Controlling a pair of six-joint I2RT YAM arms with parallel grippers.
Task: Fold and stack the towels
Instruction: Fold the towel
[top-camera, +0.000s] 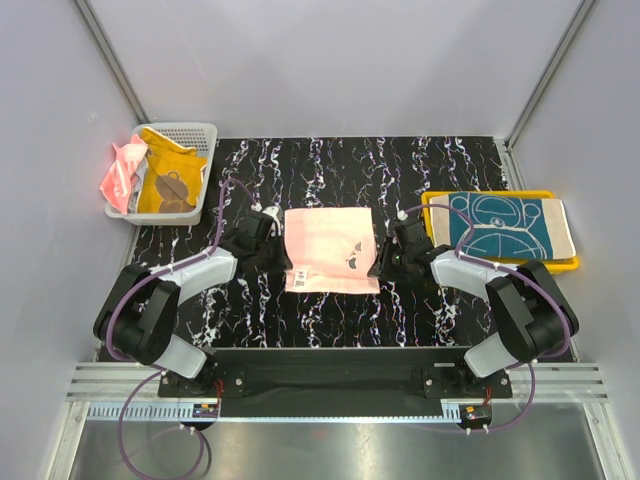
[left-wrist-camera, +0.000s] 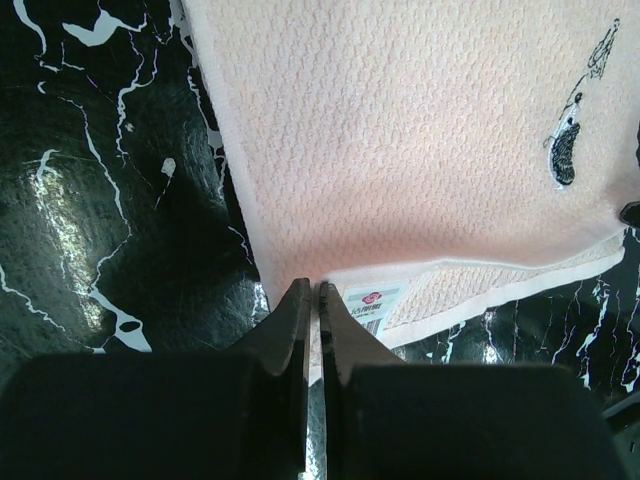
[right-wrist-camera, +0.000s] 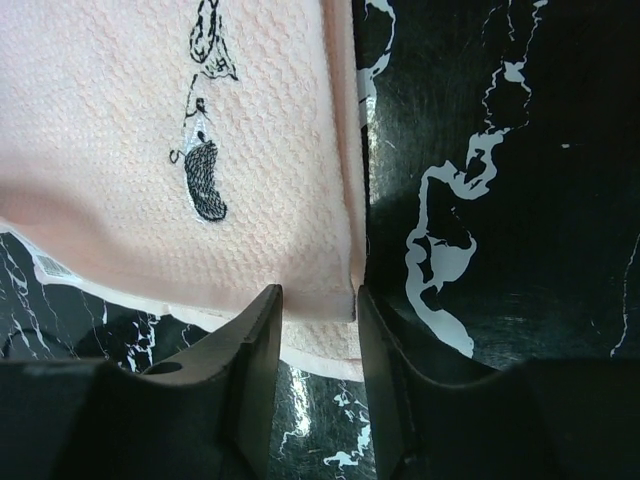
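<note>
**Towels: one on the tray, one mid-fold, two waiting**

Towels in sight number four. A pale peach waffle-textured towel (top-camera: 325, 245) lies in the middle of the black marbled table (top-camera: 400, 170), between the two arms. It looks doubled over already, since a lower layer and a printed label (left-wrist-camera: 372, 305) peek out along its near edge.

The left gripper (left-wrist-camera: 312, 300) sits at the near-left corner. Its jaws are all but together, with only a thin pale strip between them, so I judge it pinched on the hem. The right gripper (right-wrist-camera: 315, 300) is at the near-right corner with its jaws apart, straddling the edge without visibly pressing it.

One teal-and-cream patterned towel (top-camera: 505, 225) lies flat and folded on the single yellow plastic tray (top-camera: 490, 193) at the right, starting the stack.

The one white mesh basket (top-camera: 190, 128) at the far left holds two unfolded cloths. They are an orange-yellow towel with a brown bear (top-camera: 170, 180) and a coral pink towel (top-camera: 120, 175) draped over its rim.

By my reckoning, one towel is done, one is partway, and two are untouched.
</note>
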